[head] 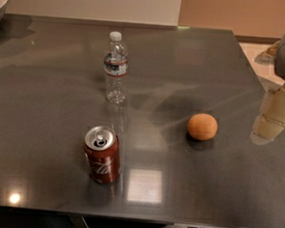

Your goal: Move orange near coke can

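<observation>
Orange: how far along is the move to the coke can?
Done: nothing yet. The orange sits on the table, well right of the can, with bare surface between them. In hand: the gripper is at the table's right edge, apart from the orange. Left: reach, grasp, carry the orange and set it beside the can.

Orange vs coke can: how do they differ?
The small round pale orange fruit is a matte ball; the red soda can is an upright cylinder with a silver top. The fruit lies further right and back, the can front left, apart. Both rest on the dark table; the gripper is at the right edge.
</observation>
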Robot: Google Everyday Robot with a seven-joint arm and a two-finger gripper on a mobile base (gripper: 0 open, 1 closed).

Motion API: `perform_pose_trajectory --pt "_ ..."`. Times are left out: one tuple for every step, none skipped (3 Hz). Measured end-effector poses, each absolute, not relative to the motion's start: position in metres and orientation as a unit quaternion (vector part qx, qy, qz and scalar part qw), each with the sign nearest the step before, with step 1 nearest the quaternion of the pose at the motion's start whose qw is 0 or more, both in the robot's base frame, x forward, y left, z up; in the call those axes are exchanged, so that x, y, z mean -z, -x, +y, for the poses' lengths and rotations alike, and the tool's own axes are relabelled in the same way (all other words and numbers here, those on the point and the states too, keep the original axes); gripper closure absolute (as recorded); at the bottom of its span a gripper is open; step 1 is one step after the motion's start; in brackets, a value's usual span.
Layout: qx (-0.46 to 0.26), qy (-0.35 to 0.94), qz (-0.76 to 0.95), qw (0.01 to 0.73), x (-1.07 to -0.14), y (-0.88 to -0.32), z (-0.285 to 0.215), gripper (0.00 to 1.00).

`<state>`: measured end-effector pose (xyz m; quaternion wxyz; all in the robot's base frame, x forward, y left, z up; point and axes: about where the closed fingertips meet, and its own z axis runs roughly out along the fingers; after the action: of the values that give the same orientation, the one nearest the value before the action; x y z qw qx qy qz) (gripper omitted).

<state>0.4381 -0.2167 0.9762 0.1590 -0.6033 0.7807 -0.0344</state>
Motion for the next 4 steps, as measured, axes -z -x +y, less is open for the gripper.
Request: perform_pose_trajectory --pt "0.034 0.603 0.781 0.159 -0.976 -0.438 -0.217 0.00" --pt "0.028 0.609 0.776 0.161 -0.972 -0.441 -0.216 0.00" --pt "0.008 0.621 0.767 0.164 -0.958 -0.449 -0.210 0.00" --pt "-0.017 0.635 0.755 0.163 -0.934 -0.452 -0.199 0.00"
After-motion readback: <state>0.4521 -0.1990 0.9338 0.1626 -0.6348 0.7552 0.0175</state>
